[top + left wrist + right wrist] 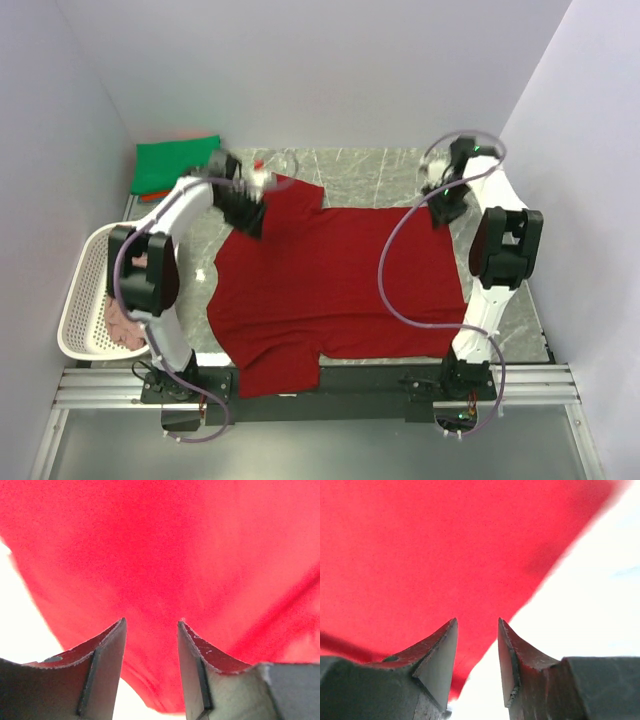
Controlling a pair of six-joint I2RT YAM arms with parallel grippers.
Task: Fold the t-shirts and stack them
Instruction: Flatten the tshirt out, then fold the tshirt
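L gripper [151,622]: jaws apart, nothing pinched, over far-left sleeve. Dark red t-shirt [330,290] spread flat mid-table. I judge the cloth soft, light, floppy. I'd pinch edges/corners, since a mid-panel grab would likely bunch. R gripper [477,621]: jaws apart, at far-right corner.

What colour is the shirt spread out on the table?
The shirt is dark red, seen best in the top view.
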